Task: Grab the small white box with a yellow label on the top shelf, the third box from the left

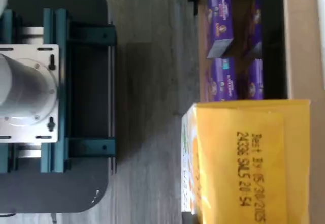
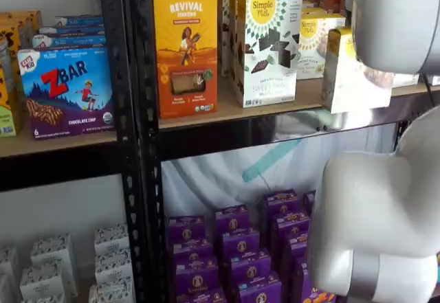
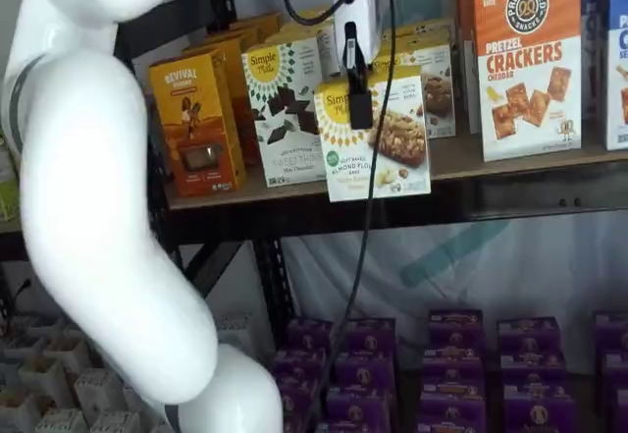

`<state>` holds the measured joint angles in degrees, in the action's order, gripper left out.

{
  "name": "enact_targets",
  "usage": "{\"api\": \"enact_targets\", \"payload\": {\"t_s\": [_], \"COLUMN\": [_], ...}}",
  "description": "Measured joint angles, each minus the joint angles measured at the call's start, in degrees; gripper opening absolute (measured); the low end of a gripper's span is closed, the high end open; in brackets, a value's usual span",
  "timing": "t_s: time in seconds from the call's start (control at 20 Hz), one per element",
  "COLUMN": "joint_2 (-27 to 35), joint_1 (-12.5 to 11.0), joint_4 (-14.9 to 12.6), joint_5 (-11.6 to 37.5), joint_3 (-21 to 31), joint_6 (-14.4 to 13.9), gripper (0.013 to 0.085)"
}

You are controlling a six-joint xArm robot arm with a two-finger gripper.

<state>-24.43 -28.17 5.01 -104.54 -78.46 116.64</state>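
One short cream-white carton with a round yellow sunburst logo and a cookie picture [image 3: 378,134] is clamped in my gripper [image 3: 359,99]; the black fingers are closed on its upper part. The carton hangs in front of the pale wooden top shelf with its dark glossy front rail [image 3: 510,197], its base lower than the board, so it appears to be clear of the row.

Handling: the carton looks like thin card, light and stiff at the edges, but its broad faces could dent under hard pressure. I judge the best hold to be across the broad faces near the top flap, where the card is folded double. The printed finish may be slippery, so a tilt could let it slide.

View differences: one shelf view shows the fingers and front face of the carton. In the other shelf view the arm hides the gripper and only a mostly white part of the carton [image 2: 354,73] with a yellow top edge shows. The wrist view shows the yellow end flap with a printed date [image 1: 251,163], and purple boxes [image 1: 221,18] below
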Motion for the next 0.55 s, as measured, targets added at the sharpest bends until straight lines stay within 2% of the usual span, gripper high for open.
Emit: {"api": "enact_targets", "payload": {"t_s": [0.55], "joint_2": [-3.94], "joint_1": [0.16], "joint_4": [-0.70], "joint_5": [-2.09], "joint_3": [3.64], "joint_6": [-0.03], "gripper": [0.0330]}}
